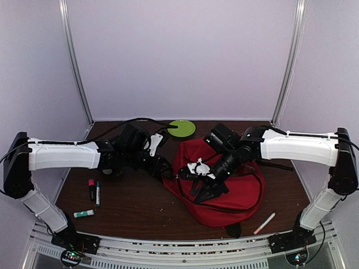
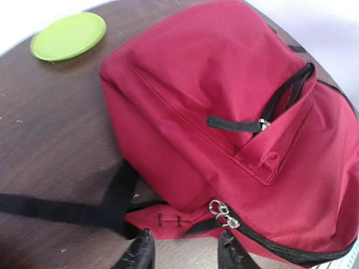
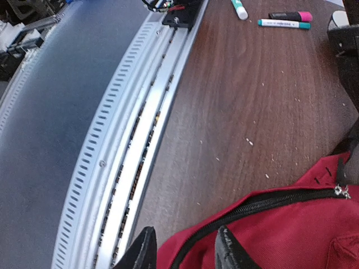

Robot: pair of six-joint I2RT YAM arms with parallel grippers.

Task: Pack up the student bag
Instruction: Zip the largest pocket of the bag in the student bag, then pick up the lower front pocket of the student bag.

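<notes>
The student bag [image 1: 235, 185] lies slumped on the tabletop [image 1: 134, 196], right of centre, with its main zip apparently shut and the two pulls [image 2: 222, 213] together at its left edge. The likeliest slip, I judge, is a fingertip catching loose red fabric or the black strap [image 2: 67, 210] instead of a pull, so the soft bag drags across the wood rather than opening. At the near left, a glue stick [image 1: 83, 213], a pink highlighter [image 1: 91, 189] and a teal pen [image 1: 97, 193] lie well apart from the bag. The left arm reaches low from the left, its pincer [image 2: 185, 246] spread and empty, just short of the pulls. A green disc [image 1: 181, 128] sits at the far edge. The right arm bends down over the bag, its pincer [image 3: 186, 241] also spread, straddling the zip line [image 3: 252, 204] without pinching it. A white pen [image 1: 264, 223] lies near right.
</notes>
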